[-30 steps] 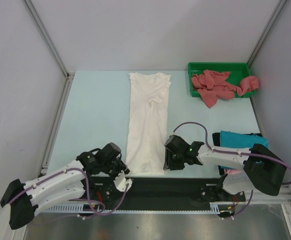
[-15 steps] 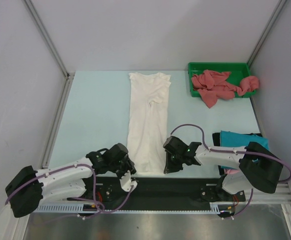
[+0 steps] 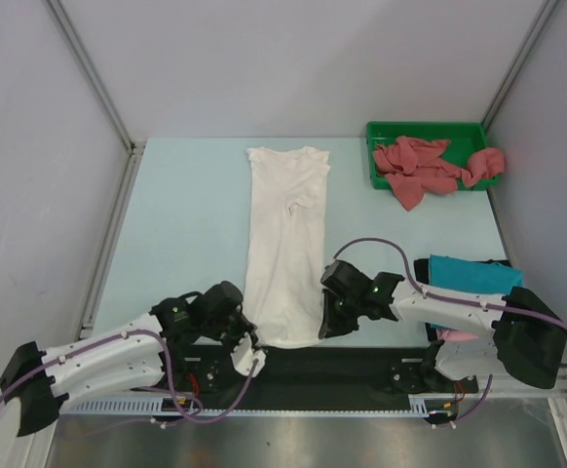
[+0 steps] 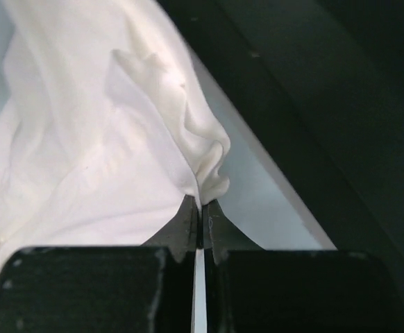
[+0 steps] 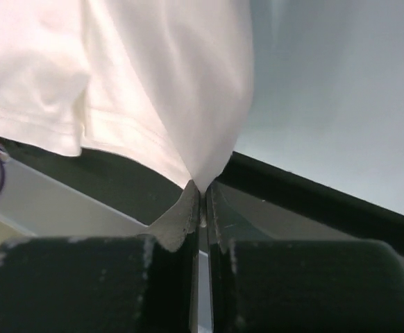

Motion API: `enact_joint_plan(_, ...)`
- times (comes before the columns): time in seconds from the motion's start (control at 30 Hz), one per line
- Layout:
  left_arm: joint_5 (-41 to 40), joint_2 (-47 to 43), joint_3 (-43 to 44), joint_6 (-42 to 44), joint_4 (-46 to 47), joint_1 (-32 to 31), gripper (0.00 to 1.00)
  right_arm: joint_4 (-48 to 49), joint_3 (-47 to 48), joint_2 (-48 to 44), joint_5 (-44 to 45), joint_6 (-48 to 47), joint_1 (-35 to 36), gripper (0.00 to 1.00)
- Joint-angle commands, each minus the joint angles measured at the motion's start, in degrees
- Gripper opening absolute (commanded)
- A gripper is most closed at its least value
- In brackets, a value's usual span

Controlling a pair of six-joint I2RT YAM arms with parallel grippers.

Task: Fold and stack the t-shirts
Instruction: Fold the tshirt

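The white t-shirt point(image 3: 285, 234) lies folded lengthwise in a long strip down the middle of the table. My left gripper point(image 3: 248, 338) is shut on its near left corner, seen in the left wrist view point(image 4: 200, 202) with the white cloth point(image 4: 105, 139) bunched at the tips. My right gripper point(image 3: 324, 330) is shut on its near right corner, and in the right wrist view point(image 5: 202, 189) the cloth point(image 5: 160, 83) hangs from the tips, lifted off the table. Dusty red t-shirts point(image 3: 425, 166) lie heaped in the tray. A teal t-shirt point(image 3: 473, 273) lies folded at the right.
The green tray point(image 3: 386, 132) stands at the back right. The teal shirt rests on a dark item with some pink point(image 3: 454, 335) under it, near my right arm. The black strip of the table's near edge point(image 3: 361, 361) runs just below both grippers.
Both grippers have closed in on the shirt's near hem and taken hold of its corners. The shirt's near end has narrowed and the whole strip has shifted slightly left.
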Motion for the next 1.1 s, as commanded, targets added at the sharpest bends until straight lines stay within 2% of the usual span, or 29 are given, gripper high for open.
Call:
enact_joint_plan(0.0, 3.48, 0.75, 5.57, -6.98, -1.54, 4.39, 0.00, -6.14, 6.79, -2.36, -2.48, -2.09, -3.25, 0.00)
enact_joint_plan(0.03, 4.62, 2.50, 6.71, -6.98, -1.62, 9.37, 0.00, -6.68, 8.29, -2.19, -3.10, -3.49, -5.26, 0.00)
enact_joint_plan(0.1, 8.04, 6.63, 11.97, -8.47, -1.36, 14.67, 0.00, -9.04, 13.62, -1.14, -3.81, -8.40, -11.41, 0.00)
enact_joint_plan(0.13, 9.28, 12.39, 17.13, -10.48, -1.36, 20.09, 0.00, -10.27, 15.49, 0.78, -3.99, -12.43, -15.18, 0.00)
enact_joint_plan(0.17, 10.43, 15.41, 20.23, -11.80, -1.53, 22.75, 0.00, -10.72, 17.34, 2.45, -3.99, -12.47, -15.22, 0.00)
enact_joint_plan(0.27, 13.95, 27.80, 32.59, -15.75, -2.94, 30.32, 0.00, -10.29, 25.51, 9.48, -4.78, -19.66, -22.49, 0.00)
enact_joint_plan(0.4, 12.03, 38.71, 42.56, -16.65, -2.50, 33.06, 0.00, -7.48, 35.53, 19.94, -5.22, -24.68, -30.84, 0.00)
enact_joint_plan(0.47, 11.67, 46.33, 50.35, -17.52, -4.16, 34.55, 0.00, -6.77, 42.47, 26.68, -5.83, -26.87, -32.26, 0.00)
enact_joint_plan(0.57, 11.41, 53.04, 59.77, -18.93, -7.68, 36.75, 0.00, -6.51, 49.93, 33.64, -7.23, -28.37, -34.28, 0.00)
enact_joint_plan(0.8, 8.24, 61.75, 63.06, -19.73, -2.86, 37.98, 0.01, -5.98, 58.56, 43.15, -11.28, -29.34, -36.84, 0.00)
enact_joint_plan(0.93, 7.01, 63.68, 62.71, -20.69, 0.39, 38.07, 0.00, -5.89, 61.56, 46.06, -10.84, -28.91, -37.54, 0.00)
enact_joint_plan(1.07, 4.82, 67.45, 66.12, -24.20, 2.16, 38.07, 0.00, -6.59, 64.11, 48.61, -10.49, -28.38, -38.15, 0.00)
